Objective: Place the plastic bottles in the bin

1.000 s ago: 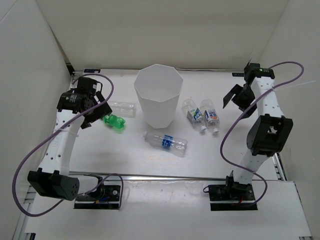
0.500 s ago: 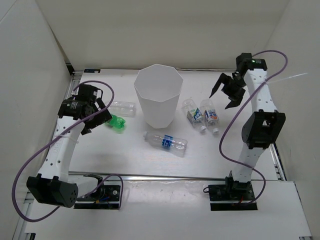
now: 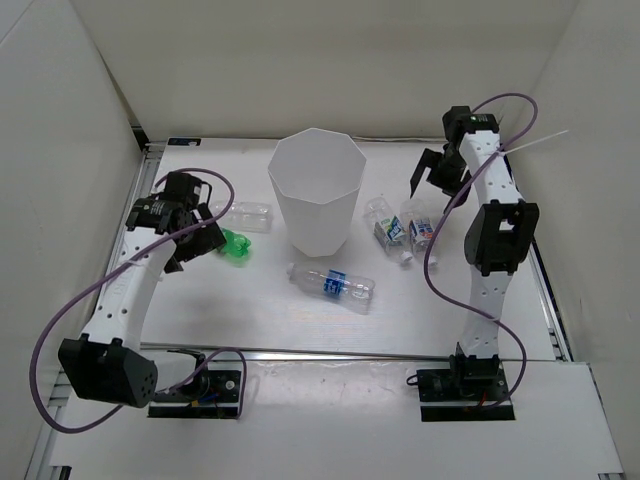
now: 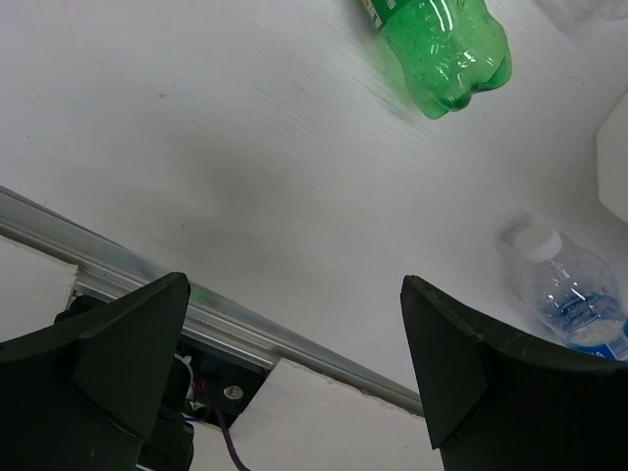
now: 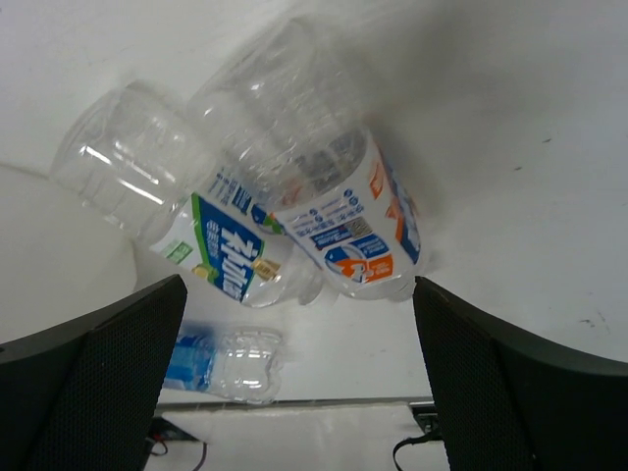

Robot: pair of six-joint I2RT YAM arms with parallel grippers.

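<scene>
Angled down with left gripper (image 4: 292, 294) spread wide, green bottle (image 4: 446, 44) just ahead of the jaws; reared upright with right gripper (image 5: 299, 285) spread above labelled bottles (image 5: 339, 211).

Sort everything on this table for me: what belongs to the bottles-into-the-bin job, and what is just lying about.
Part of the job:
white bin
green bottle
unlabelled clear bottle
front labelled bottle
middle labelled bottle
right labelled bottle

Not part of the job (rig fixtures, no loose clutter visible):
purple cable
metal rail
</scene>
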